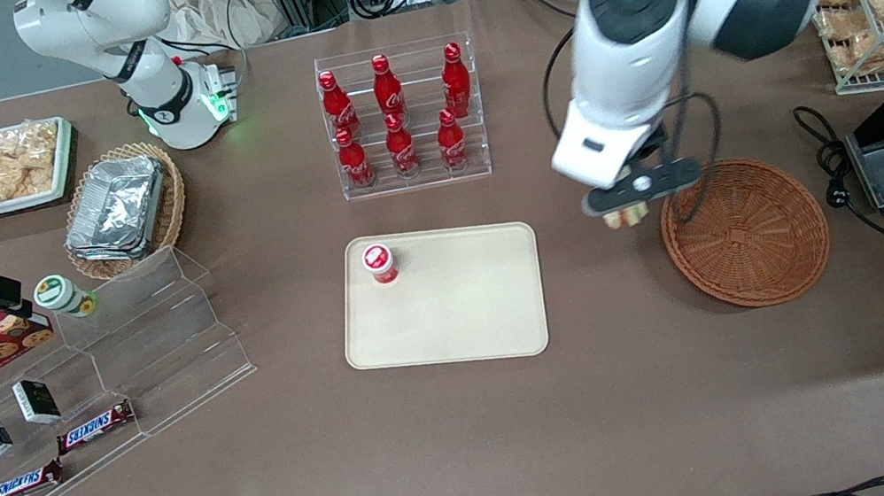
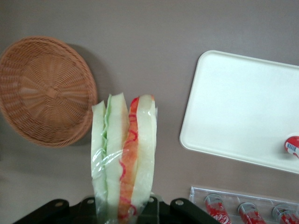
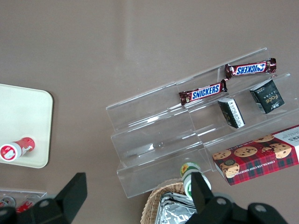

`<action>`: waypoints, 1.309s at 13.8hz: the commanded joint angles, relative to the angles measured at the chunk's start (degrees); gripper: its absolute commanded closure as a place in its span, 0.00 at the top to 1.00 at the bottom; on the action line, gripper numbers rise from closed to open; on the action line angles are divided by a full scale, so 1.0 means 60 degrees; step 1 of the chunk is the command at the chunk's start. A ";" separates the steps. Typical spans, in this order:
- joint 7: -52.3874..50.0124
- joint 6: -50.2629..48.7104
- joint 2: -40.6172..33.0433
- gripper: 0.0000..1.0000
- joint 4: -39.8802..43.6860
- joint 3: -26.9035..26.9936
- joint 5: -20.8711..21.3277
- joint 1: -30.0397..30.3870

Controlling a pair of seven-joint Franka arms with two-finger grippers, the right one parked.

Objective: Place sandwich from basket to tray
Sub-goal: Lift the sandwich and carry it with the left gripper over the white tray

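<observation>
1. Brown cloth covers the whole table (image 1: 460, 460), with cables and frame legs along the edge farthest from the front camera.
2. Between the basket (image 1: 749, 232) and the tray (image 1: 452, 309), the gripper (image 1: 631, 209) hangs above the cloth, just beside the basket's rim.
3. Its fingers pinch the sandwich (image 2: 124, 158), a plastic-wrapped wedge with white bread, green and red-orange filling; in the front view only a small pale piece shows under the hand.
4. Nothing lies in the basket that I can see, and the sandwich is clear of it, held in the air.
5. On the tray stands a small red cup (image 1: 379, 263) with a white lid, at the corner nearest the bottle rack (image 1: 402, 115).
6. How high the sandwich sits above the cloth is hard to judge.
</observation>
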 commanded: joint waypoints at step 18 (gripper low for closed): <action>-0.1366 0.4204 0.5448 0.32 0.0373 0.0024 0.2660 -0.1393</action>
